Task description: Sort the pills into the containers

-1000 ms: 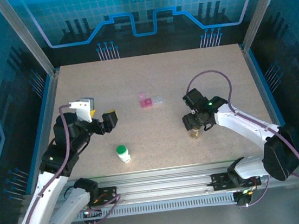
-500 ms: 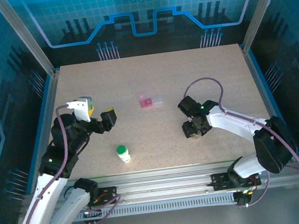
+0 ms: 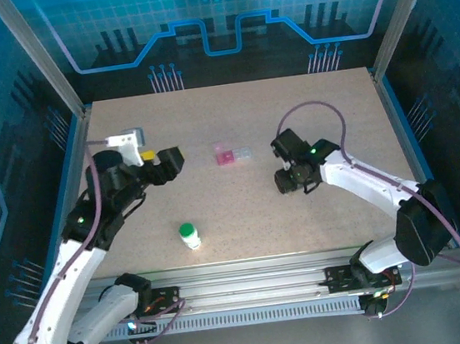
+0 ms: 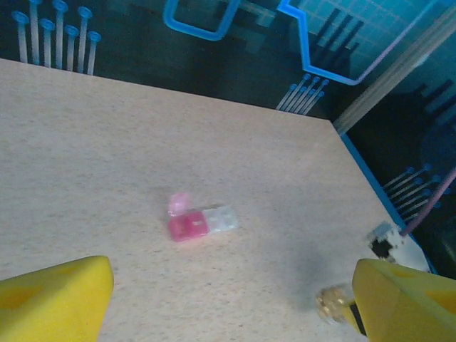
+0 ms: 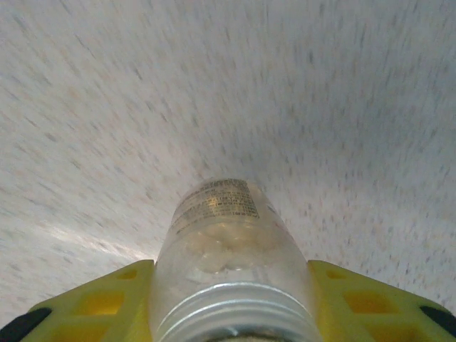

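Observation:
My right gripper (image 5: 231,313) is shut on the translucent amber bottle (image 5: 229,260). Its yellow fingers (image 5: 107,303) press both sides of the bottle, and pale pills show inside. In the top view the right gripper (image 3: 292,179) hovers right of centre and covers the bottle. The pink-and-clear pill box sits mid-table with a lid open, also seen ahead of the left wrist. The white bottle with green cap (image 3: 189,235) stands near the front. My left gripper (image 3: 152,155) is open and holds nothing, a hand's width left of the pill box.
The speckled table (image 3: 231,113) is fenced by blue side rails (image 3: 396,126) and a metal rail at the front. The amber bottle (image 4: 331,303) appears beside my left gripper's right fingertip (image 4: 399,299) in the left wrist view. A purple cable (image 3: 315,111) loops above the right arm.
The right gripper has closed on the amber bottle after moving slightly back and left. The left arm reached farther forward, toward the pill box.

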Motion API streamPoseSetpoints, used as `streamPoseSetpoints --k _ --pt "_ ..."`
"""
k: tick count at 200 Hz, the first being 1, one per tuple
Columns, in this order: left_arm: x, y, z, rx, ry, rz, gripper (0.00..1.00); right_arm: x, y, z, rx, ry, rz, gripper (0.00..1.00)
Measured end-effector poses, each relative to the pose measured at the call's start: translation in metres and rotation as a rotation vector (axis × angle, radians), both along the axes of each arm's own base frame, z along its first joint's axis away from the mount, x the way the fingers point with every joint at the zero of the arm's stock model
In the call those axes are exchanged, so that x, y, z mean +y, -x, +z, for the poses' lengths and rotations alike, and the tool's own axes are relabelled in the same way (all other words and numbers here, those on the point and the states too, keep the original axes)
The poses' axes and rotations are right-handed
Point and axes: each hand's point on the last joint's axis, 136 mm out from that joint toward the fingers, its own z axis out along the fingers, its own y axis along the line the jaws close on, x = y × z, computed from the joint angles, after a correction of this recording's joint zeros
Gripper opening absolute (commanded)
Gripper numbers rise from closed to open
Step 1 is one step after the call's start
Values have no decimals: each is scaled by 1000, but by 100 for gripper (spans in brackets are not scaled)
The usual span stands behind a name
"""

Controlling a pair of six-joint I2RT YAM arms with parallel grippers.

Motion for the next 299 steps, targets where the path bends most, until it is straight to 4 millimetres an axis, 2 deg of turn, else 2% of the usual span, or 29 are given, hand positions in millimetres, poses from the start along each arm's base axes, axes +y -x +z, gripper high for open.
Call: streamPoseSetpoints --k 32,58,76,111,145,186,203,240,253,278,299 --pt "-61 -26 -21 -3 -52 -194 83 13 -33 67 -115 -118 27 43" --pt "-100 -33 -35 -132 -117 -422 78 19 -39 107 -156 -195 76 43" --pt "-115 -30 -47 -248 -141 -536 78 27 -33 119 -141 -245 122 44" --pt "-145 -29 -64 -412 -177 -722 77 42 -9 129 -78 -348 199 44" --pt "-176 -10 -71 -559 -235 -882 78 53 4 146 -72 -433 247 44" --pt "-193 4 -76 -645 -291 -959 76 65 12 157 -72 -489 289 44" --pt "-194 5 -75 -665 -301 -963 72 69 13 160 -68 -510 296 44" --pt "-195 3 -69 -707 -305 -952 71 77 16 164 -60 -566 312 43" --pt "-196 2 -70 -711 -306 -952 70 79 16 165 -59 -582 314 43" --pt "-199 3 -72 -711 -311 -956 64 83 15 166 -58 -604 318 43" --pt "-200 4 -72 -715 -313 -958 64 84 16 165 -49 -613 313 43"
